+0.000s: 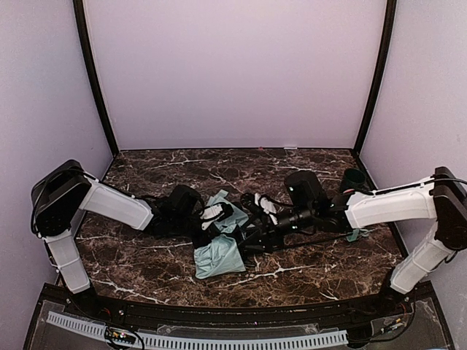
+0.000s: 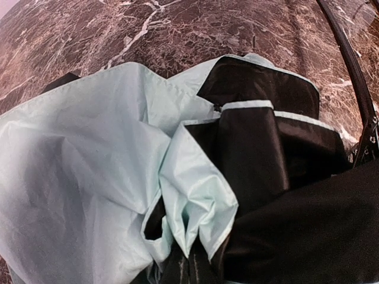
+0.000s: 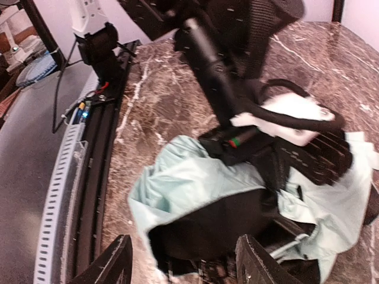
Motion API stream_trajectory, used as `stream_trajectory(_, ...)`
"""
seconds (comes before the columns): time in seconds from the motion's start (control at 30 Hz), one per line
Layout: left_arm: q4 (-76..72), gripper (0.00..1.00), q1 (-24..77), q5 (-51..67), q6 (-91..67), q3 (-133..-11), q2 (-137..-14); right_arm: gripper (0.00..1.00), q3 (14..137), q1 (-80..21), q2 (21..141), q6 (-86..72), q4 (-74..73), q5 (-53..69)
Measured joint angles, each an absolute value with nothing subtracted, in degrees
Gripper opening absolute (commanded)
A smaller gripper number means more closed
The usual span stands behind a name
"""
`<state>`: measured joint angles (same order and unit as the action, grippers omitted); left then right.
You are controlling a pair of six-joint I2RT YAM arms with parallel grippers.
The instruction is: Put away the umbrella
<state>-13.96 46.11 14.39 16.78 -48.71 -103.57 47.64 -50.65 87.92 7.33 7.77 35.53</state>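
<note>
Because the umbrella [image 1: 219,255] looked light, limp and slippery, we advised gripping bunched folds; left gripper [image 1: 215,216] shut, hold unseen; right gripper [image 3: 186,248] open astride it.

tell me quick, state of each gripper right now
left gripper: closed, pinching the umbrella fabric
right gripper: open, holding nothing, fingers apart just over the umbrella

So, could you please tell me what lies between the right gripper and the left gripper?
The umbrella: its crumpled mint canopy and black lining fill that stretch, as seen most clearly in the right wrist view.
</note>
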Motion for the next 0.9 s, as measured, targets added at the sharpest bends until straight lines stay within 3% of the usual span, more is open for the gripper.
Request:
stream_trajectory(0.1, -14.1, 0.0, 46.1, 14.7, 17.0, -48.7, -103.6, 0.72, 47.0, -53.5, 88.2, 7.8, 10.3, 35.3)
stream_trajectory(0.13, -14.0, 0.0, 46.0, 14.8, 17.0, -48.7, -103.6, 0.69, 47.1, -53.7, 88.8, 7.6, 10.8, 35.1)
stream_trajectory(0.17, -14.0, 0.0, 46.0, 14.8, 17.0, -48.7, -103.6, 0.57, 47.2, -53.8, 89.7, 7.5, 11.3, 35.0)
stream_trajectory(0.2, -14.0, 0.0, 46.0, 14.9, 17.1, -48.7, -103.6, 0.32, 47.7, -54.1, 90.9, 7.5, 11.5, 34.9)
stream_trajectory(0.23, -14.0, 0.0, 46.0, 14.9, 17.1, -48.7, -103.6, 0.18, 48.4, -54.2, 92.4, 7.9, 11.6, 34.8)
stream_trajectory(0.33, -14.0, 0.0, 46.0, 15.0, 17.3, -48.7, -103.6, 0.0, 51.1, -54.9, 96.2, 8.7, 9.6, 34.3)
stream_trajectory(0.63, -14.1, 0.0, 46.0, 15.9, 18.1, -48.7, -103.6, 0.0, 55.0, -53.5, 98.3, 1.9, 11.5, 29.6)
stream_trajectory(0.9, -15.7, 0.0, 46.0, 16.9, 18.6, -48.1, -103.8, 0.0, 57.0, -49.9, 109.2, -6.9, 13.8, 24.1)
